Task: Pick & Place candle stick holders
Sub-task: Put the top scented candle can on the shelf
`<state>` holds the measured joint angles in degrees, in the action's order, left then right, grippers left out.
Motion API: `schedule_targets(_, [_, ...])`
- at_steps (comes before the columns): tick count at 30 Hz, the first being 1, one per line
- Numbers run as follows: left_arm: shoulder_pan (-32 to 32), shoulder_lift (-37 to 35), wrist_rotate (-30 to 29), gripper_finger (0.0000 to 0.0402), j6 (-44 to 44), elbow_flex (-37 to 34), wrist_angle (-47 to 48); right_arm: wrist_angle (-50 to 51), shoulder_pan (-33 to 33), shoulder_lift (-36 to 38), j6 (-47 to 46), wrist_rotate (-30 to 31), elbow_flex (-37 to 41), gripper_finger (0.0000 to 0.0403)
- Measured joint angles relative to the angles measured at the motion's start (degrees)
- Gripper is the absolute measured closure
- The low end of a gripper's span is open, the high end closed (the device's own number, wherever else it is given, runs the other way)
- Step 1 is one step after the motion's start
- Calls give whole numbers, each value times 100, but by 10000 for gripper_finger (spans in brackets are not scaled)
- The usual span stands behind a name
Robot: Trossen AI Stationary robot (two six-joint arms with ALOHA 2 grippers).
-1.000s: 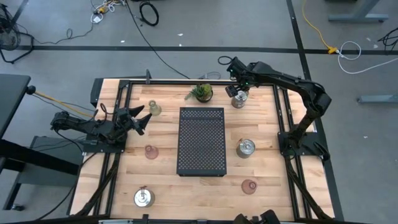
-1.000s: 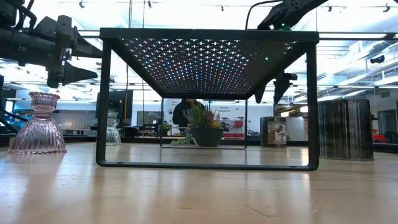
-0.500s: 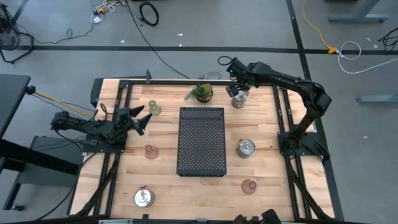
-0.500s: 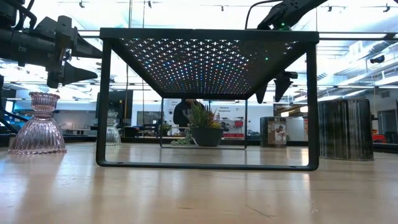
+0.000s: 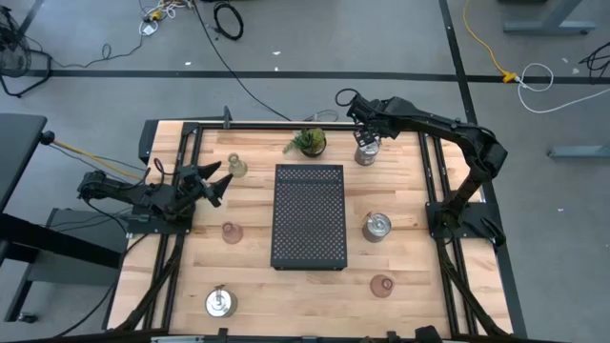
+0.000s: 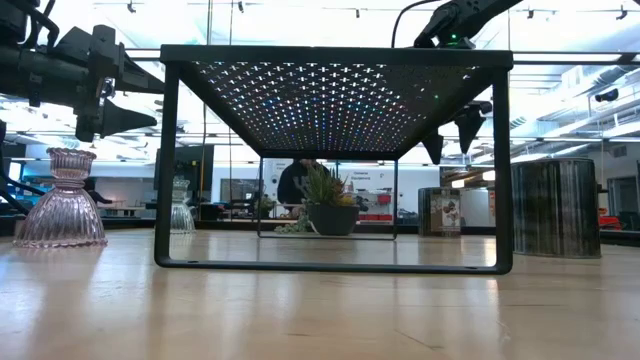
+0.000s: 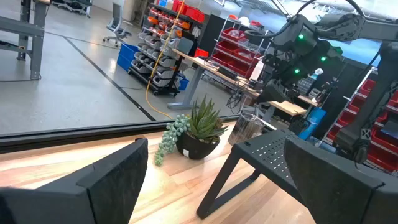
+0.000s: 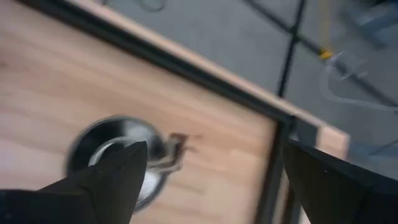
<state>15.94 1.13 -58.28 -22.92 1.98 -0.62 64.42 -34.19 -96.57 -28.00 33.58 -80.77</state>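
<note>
Three shiny silver candle stick holders stand on the wooden table: far right (image 5: 365, 155), right of the tray (image 5: 377, 227) and near left (image 5: 220, 303). The glass holders are a clear one (image 5: 235, 166) and two pink ones (image 5: 231, 232) (image 5: 382, 284). My right gripper (image 5: 367, 136) hangs open just above the far-right silver holder (image 8: 118, 155) without touching it. In the low view its fingers (image 6: 452, 135) show behind the tray's right leg. My left gripper (image 5: 217, 181) waits open at the table's left side, pointing level.
A black perforated tray (image 5: 309, 216) stands on legs in the table's middle. A small potted plant (image 5: 308, 143) sits at the far edge, left of the far-right silver holder. Black rails (image 5: 434, 181) run along both table sides.
My right gripper has turned at the wrist above the far-right silver holder. Its fingertips have swung a little toward the table's right edge and slightly upward. It has stayed open.
</note>
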Motion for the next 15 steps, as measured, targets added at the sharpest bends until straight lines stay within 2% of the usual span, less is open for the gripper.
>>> schedule_targets(2, [-2,0,0,23,0,0,0,13,64,2,14,177,0,34])
schedule_targets(9, [0,0,0,23,0,2,0,-157,332,2,240,90,0,34])
schedule_targets(12, [-1,0,0,23,0,0,0,-159,357,2,283,-379,0,34])
schedule_targets(15, [-1,-1,0,23,0,2,0,-161,352,2,416,-1122,0,34])
